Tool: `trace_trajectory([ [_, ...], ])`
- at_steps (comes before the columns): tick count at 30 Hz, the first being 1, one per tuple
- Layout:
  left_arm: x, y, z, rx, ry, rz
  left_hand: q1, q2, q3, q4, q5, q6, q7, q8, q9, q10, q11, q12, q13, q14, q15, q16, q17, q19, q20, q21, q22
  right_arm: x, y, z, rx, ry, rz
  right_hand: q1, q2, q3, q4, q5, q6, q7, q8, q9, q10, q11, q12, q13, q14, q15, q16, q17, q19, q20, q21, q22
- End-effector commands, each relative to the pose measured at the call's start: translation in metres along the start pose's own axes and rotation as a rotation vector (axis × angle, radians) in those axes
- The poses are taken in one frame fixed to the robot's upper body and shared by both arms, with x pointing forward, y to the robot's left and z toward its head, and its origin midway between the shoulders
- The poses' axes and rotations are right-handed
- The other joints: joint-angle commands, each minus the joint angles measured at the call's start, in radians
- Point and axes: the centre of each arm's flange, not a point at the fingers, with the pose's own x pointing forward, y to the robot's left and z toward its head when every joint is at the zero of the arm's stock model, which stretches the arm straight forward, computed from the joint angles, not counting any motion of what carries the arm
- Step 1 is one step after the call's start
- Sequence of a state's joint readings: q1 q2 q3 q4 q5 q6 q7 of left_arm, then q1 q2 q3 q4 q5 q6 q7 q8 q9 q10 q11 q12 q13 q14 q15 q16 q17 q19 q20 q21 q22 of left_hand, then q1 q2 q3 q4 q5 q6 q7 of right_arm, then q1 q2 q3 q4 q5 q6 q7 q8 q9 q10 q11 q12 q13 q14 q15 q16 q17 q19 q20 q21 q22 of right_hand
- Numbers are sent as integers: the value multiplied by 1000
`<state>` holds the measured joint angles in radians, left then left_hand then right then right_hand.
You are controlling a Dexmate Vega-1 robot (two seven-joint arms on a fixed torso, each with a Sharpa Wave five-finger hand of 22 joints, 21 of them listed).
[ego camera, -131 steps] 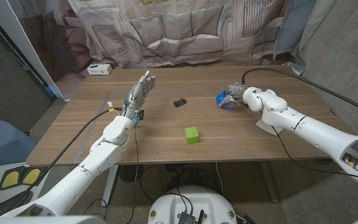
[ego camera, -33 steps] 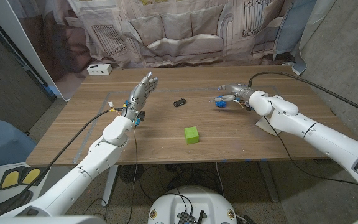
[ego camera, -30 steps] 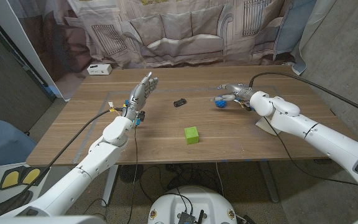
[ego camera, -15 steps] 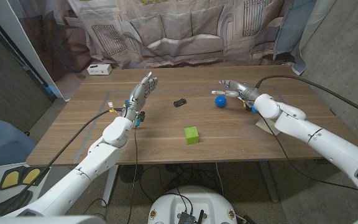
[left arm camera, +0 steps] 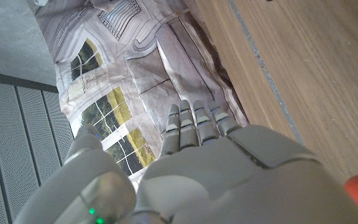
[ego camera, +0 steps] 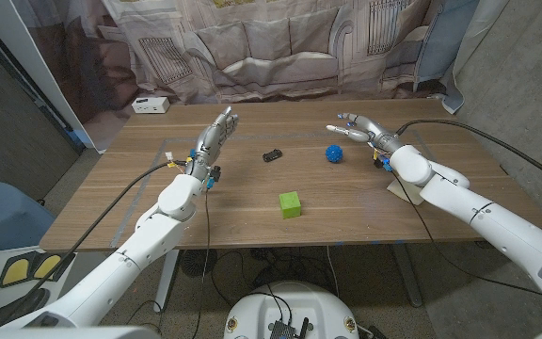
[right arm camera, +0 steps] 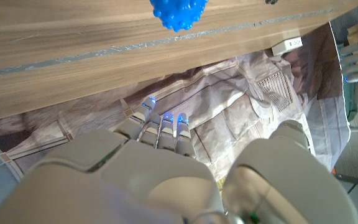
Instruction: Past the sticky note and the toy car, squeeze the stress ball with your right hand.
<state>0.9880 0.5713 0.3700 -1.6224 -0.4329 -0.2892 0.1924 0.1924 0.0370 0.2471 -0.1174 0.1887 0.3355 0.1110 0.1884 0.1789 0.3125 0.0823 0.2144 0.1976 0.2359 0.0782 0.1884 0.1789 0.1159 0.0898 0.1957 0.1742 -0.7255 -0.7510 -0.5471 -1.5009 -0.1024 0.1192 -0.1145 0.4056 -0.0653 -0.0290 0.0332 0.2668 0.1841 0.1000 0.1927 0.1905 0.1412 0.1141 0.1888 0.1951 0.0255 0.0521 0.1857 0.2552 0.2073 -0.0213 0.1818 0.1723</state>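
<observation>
Stress ball (ego camera: 334, 153), blue and spiky, sits free on the wooden table (ego camera: 346, 202), just beside the right hand (ego camera: 360, 129), whose fingers are spread and hold nothing. Judged step: backing away, having let go of the ball. Left hand (ego camera: 213, 138) waits open, upright.

No text, label, brand, number or sign is showing clearly enough to be read in any of the views. The small white box (ego camera: 150, 104) at the table's far left corner is carrying dark marks on its front, but they are appearing too small and blurred to make out.
</observation>
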Motion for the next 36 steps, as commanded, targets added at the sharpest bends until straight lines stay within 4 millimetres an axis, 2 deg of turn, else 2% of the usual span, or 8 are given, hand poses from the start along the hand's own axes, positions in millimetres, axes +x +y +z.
trace_trajectory([
  [1,4,-16,5,23,-9,-28,7,4,3,-6,-3,-1,2,0,5,2,0,0,6,5,-2,1,2,6,-5,1,4,-12,-9,4,115,-46,-78,0,12,-4,-3,8,12,-3,5,0,14,0,9,2,14,1,8,-1,15,0,8,0],
  [8,3,-14,0,-89,-39,-31,9,5,4,-7,-2,11,4,6,5,13,0,5,6,13,-3,4,2,10,-5,2,4,-18,-1,13,193,-51,-86,-5,17,-4,1,7,18,-3,7,0,21,1,12,1,19,3,11,-2,25,-3,13,0],
  [16,6,-8,-3,-55,-3,-62,11,9,6,-6,-2,18,3,8,4,20,-4,7,6,17,-3,5,2,13,-8,4,4,-22,-5,12,299,-79,-104,-4,22,-2,0,7,26,-7,9,-1,27,4,14,1,23,0,13,-6,29,-6,14,0],
  [18,6,-8,-8,-62,6,-66,12,10,7,-6,-2,18,3,8,4,18,-4,6,6,18,-4,5,2,13,-8,4,4,-24,-6,11,313,-79,-113,2,31,3,-3,7,26,-8,8,-1,28,0,13,0,38,-3,19,-10,55,-8,23,0],
  [22,6,-9,-23,-99,40,-71,12,12,8,-6,-2,18,1,7,4,20,-5,7,6,18,-4,5,2,13,-9,4,4,-28,-5,6,361,-81,-127,6,41,7,-4,6,20,-13,5,-1,38,-4,16,0,59,-6,26,-14,86,-6,31,-1],
  [26,6,-9,-29,-110,38,-67,13,13,9,-6,-2,19,2,7,4,19,-7,6,6,19,-2,5,2,14,-9,4,4,-29,-3,2,427,-94,-126,6,43,7,-5,5,20,-13,5,-1,41,-2,17,-1,65,-5,28,-16,100,-5,35,-1],
  [36,12,-10,-38,-139,61,-61,15,16,10,-6,-2,19,-1,7,4,18,-5,5,6,19,-2,4,2,15,-6,4,5,-30,0,-25,593,-79,-142,10,49,10,-6,4,16,-15,3,-2,41,-2,16,-1,66,-2,27,-19,103,-3,33,-1],
])
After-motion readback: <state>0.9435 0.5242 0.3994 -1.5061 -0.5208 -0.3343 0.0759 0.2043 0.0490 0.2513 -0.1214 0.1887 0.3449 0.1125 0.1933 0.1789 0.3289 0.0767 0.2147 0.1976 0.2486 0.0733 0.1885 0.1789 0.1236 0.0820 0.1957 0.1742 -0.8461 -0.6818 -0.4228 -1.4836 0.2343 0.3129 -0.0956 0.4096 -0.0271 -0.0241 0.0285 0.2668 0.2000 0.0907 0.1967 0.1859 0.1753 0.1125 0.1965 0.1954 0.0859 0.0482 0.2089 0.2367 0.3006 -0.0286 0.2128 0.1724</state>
